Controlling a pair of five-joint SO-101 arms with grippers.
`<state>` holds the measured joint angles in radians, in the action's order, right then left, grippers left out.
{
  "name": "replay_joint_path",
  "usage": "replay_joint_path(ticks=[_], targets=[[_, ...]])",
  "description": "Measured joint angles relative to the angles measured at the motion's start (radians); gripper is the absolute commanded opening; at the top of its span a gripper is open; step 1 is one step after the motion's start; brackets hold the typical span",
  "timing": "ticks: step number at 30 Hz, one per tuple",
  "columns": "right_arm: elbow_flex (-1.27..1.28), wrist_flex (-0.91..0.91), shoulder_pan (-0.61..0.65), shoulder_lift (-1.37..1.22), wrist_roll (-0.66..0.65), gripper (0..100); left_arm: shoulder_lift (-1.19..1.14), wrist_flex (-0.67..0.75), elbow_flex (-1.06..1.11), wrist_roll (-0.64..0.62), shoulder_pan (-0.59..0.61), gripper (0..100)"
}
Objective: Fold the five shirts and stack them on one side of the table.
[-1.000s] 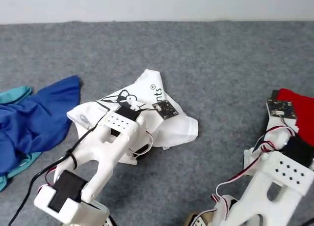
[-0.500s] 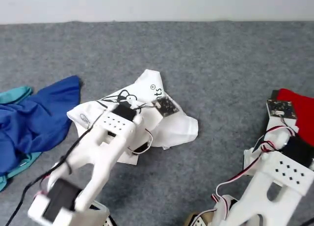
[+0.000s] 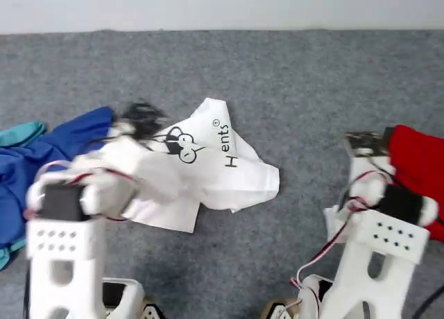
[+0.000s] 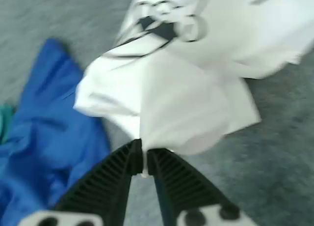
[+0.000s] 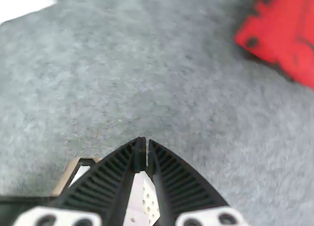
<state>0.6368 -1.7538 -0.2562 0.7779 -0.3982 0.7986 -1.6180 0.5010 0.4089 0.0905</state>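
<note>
Left gripper (image 4: 143,159) pinches the white shirt (image 3: 215,168) at its edge. Right gripper (image 5: 146,152) is closed on nothing. Grey table (image 3: 312,83) spans the upper frame.

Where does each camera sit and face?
High view: fixed overhead, facing the table; left arm, right arm show.
Left wrist view: left arm, facing the white shirt pinched in the left tool.
Right wrist view: right arm, facing the table past the shut right tool.
High and left wrist share white shirt, blue shirt.
</note>
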Motion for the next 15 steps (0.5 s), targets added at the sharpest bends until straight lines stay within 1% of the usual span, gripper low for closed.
replay_joint_path(ticks=[4, 6, 10, 13, 15], targets=[[0.0, 0.003, 0.178, 0.0, 0.0, 0.9, 0.06, 0.0, 0.0, 0.075, 0.226, 1], [0.0, 0.009, 0.229, -0.021, 0.0, 0.9, 0.075, 0.0, 0.0, 0.095, 0.327, 1], [0.0, 0.035, 0.292, -0.117, 0.0, 0.9, 0.08, 0.025, 0.0, 0.104, 0.519, 1], [0.0, 0.041, 0.359, -0.206, 0.0, 0.9, 0.08, 0.068, 0.02, 0.104, 0.62, 1], [-0.014, 0.041, 0.414, -0.262, 0.0, 0.9, 0.081, 0.095, 0.064, 0.098, 0.651, 1]])
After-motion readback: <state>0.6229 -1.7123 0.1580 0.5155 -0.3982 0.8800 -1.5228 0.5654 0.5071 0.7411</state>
